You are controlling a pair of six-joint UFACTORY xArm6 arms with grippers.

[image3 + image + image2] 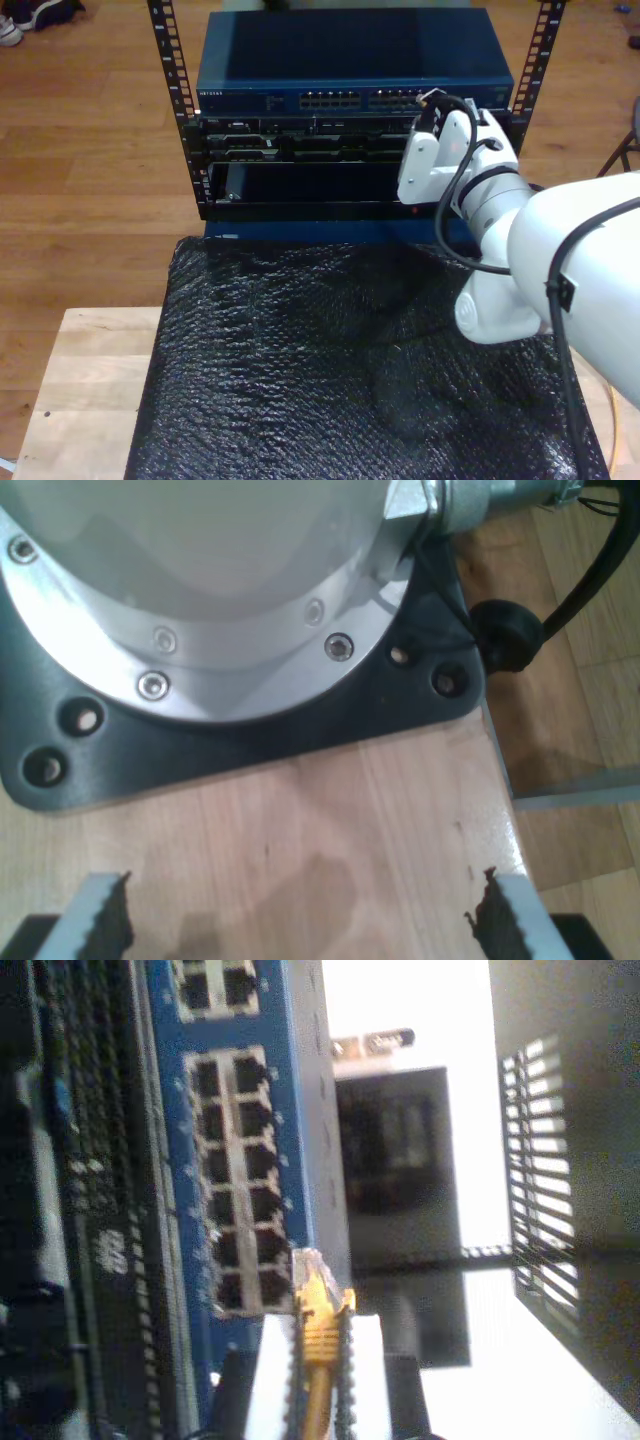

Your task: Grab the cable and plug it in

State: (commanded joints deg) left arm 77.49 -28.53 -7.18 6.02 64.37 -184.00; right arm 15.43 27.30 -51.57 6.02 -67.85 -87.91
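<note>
Holding: my second gripper has its jaws pinching the cable just behind the plug, yellow cord running back between the pale pads.
Plug position: clear tip sits right at the lower corner of a port block on the blue switch; cannot tell whether it is seated in a port or only touching the face.
Switch: blue front panel with double rows of dark square ports; in the exterior view it is the top unit in a black rack, white lettering at the exterior view's left end of its face, too small to read.
Second arm: white, reaching in from the exterior view's right, gripper up at the port row.
First gripper: my first gripper has its jaws spread wide, serrated tips over bare wooden tabletop, nothing between them.
Ahead of it: a round metal arm base bolted to a dark plate, black cable at its side.
Foreground: black bubble-textured mat over the tabletop in front of the rack.
</note>
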